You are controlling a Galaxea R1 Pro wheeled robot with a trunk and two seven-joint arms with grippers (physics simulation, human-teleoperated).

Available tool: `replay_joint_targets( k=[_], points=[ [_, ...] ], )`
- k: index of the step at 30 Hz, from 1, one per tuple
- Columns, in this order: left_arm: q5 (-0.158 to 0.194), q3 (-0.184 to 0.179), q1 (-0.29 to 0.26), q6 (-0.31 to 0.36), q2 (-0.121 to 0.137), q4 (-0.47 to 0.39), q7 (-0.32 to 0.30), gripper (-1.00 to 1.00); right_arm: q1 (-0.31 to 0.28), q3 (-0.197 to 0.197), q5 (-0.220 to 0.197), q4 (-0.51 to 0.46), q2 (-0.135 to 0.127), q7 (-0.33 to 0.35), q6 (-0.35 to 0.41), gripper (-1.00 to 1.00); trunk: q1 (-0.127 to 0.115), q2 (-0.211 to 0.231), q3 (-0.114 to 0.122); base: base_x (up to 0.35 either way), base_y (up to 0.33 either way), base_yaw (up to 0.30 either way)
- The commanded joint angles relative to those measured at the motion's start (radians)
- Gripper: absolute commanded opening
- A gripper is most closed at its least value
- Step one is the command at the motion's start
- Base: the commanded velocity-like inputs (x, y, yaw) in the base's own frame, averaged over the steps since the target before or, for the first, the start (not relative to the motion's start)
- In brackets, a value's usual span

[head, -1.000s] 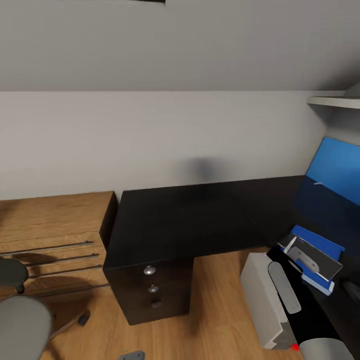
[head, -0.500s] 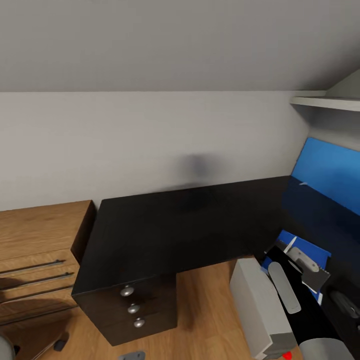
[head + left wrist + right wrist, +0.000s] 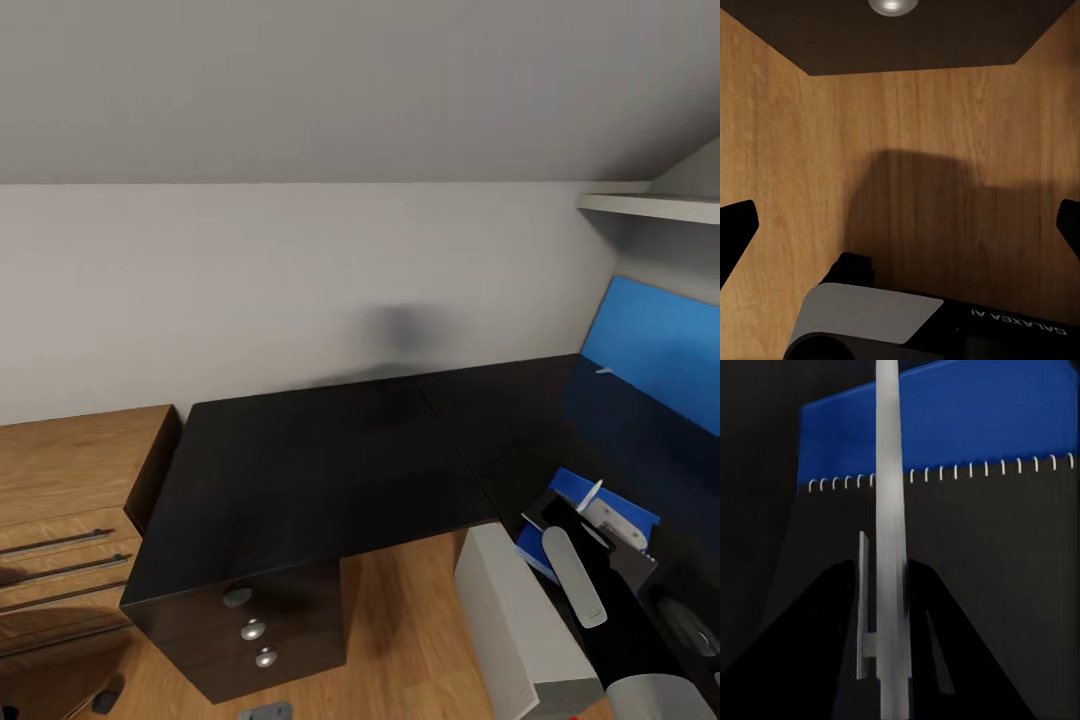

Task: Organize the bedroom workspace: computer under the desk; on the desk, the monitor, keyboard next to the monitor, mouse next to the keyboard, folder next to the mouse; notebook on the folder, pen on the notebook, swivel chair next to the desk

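My right gripper (image 3: 580,505) is shut on a slim silver pen (image 3: 592,492), holding it just above a dark spiral-bound notebook (image 3: 630,545). The notebook lies on a blue folder (image 3: 572,482) on the black desk (image 3: 320,460). In the right wrist view the pen (image 3: 891,510) runs upright between the fingers, over the notebook (image 3: 982,585) and folder (image 3: 967,427). The blue-screened monitor (image 3: 655,350) stands on the desk at the right. A dark mouse (image 3: 685,625) lies near the lower right corner. The white computer (image 3: 520,630) stands on the floor under the desk. My left gripper (image 3: 900,225) is open over the wood floor.
The desk's drawer unit (image 3: 250,630) with round knobs sits below its left end, one knob (image 3: 893,6) in the left wrist view. A wooden dresser (image 3: 60,480) stands to the left. A white shelf (image 3: 650,205) hangs at the upper right.
The camera has swung right, so the desk and dresser slid left in the picture and the swivel chair left it. The right gripper still holds the pen over the notebook.
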Motion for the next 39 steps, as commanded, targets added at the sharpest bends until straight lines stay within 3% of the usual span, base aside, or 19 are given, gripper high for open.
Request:
replay_joint_targets(
  k=[1, 11, 30, 31, 39],
  points=[
    [0.008, -0.007, -0.002, -0.005, 0.001, -0.002, 0.006, 1.0, -0.001, 0.0, -0.002, 0.001, -0.001, -0.005, 0.009, -1.0, 0.0, -0.001, -0.001, 0.001, -0.002, 0.0],
    [0.009, -0.008, -0.002, -0.005, 0.001, -0.002, 0.006, 1.0, -0.004, 0.0, -0.002, 0.036, -0.024, -0.033, 0.028, -1.0, 0.0, -0.001, -0.001, 0.0, 0.0, 0.0],
    [0.009, -0.008, -0.002, -0.005, 0.0, -0.002, 0.006, 1.0, -0.01, 0.003, -0.003, 0.048, -0.025, -0.038, 0.029, -1.0, 0.0, -0.001, -0.001, 0.0, 0.0, 0.0],
    [0.009, -0.008, -0.002, -0.005, 0.0, -0.002, 0.006, 1.0, -0.01, 0.003, -0.003, 0.048, -0.025, -0.038, 0.029, 1.0, 0.0, -0.001, -0.001, 0.0, 0.0, 0.0],
    [0.009, -0.008, -0.002, -0.005, 0.0, -0.002, 0.006, 1.0, -0.01, 0.005, -0.003, 0.048, -0.025, -0.038, 0.029, 1.0, 0.0, -0.001, -0.001, 0.0, 0.0, 0.0]
  ],
)
